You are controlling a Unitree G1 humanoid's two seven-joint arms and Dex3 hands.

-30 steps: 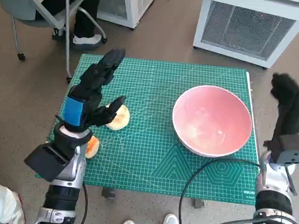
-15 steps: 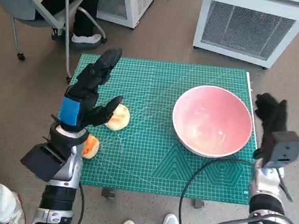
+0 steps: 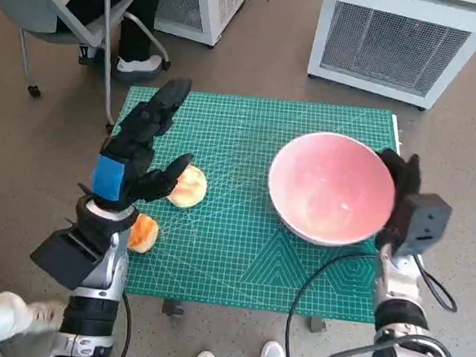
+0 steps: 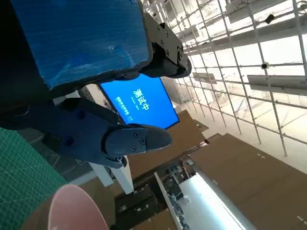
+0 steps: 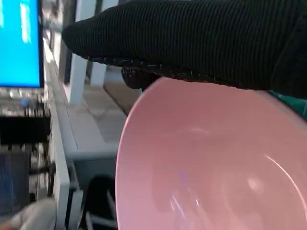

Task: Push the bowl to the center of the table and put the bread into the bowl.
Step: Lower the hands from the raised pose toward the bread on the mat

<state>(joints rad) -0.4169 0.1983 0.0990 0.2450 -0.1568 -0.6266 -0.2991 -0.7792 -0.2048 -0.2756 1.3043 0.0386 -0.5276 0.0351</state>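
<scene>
Two task things differ—the rigid, smooth pink bowl (image 3: 332, 187), right of worktop centre, should slide when the right hand (image 3: 396, 190), touching its rim and grasping nothing, presses low, while the soft bread (image 3: 188, 186) beside the released left hand (image 3: 138, 153) wants a light side pinch.

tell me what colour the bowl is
Pink, inside and out. The bowl shows best in the head view, sitting on the green mat.

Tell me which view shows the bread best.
The head view: the bread lies whole on the green mat, just beyond the left hand. Neither wrist view shows it; both catch only the pink bowl.
</scene>
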